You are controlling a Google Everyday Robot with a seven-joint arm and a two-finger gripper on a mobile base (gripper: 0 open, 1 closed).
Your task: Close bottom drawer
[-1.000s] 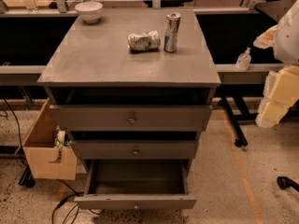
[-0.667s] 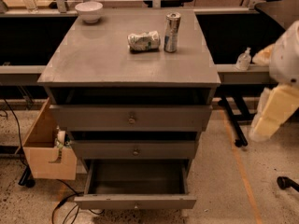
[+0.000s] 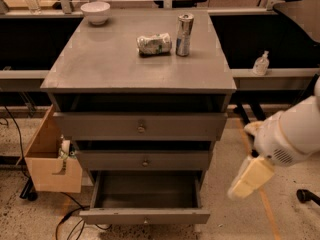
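The bottom drawer (image 3: pixel 145 216) is pulled out at the foot of a grey cabinet. Its shallow grey tray (image 3: pixel 145 190) is bare and its slim front panel has a tiny knob (image 3: pixel 145 220). The middle drawer (image 3: pixel 145 160) and the top drawer (image 3: pixel 140 126) above it stand slightly out. My gripper (image 3: pixel 250 178), cream-coloured on a white arm (image 3: pixel 290 136), hangs to the right of the cabinet. It is level with the open drawer and apart from it.
On the cabinet top (image 3: pixel 100 59) are a white bowl (image 3: pixel 95 11), a crushed can (image 3: pixel 154 43) and an upright can (image 3: pixel 184 28). A cardboard box (image 3: pixel 50 159) stands on the left. Cables (image 3: pixel 70 224) lie on the floor. A sanitizer bottle (image 3: pixel 260 64) stands on the right ledge.
My arm and gripper have come down and to the left, from beside the cabinet top to beside the lower drawers. The drawers have not moved.
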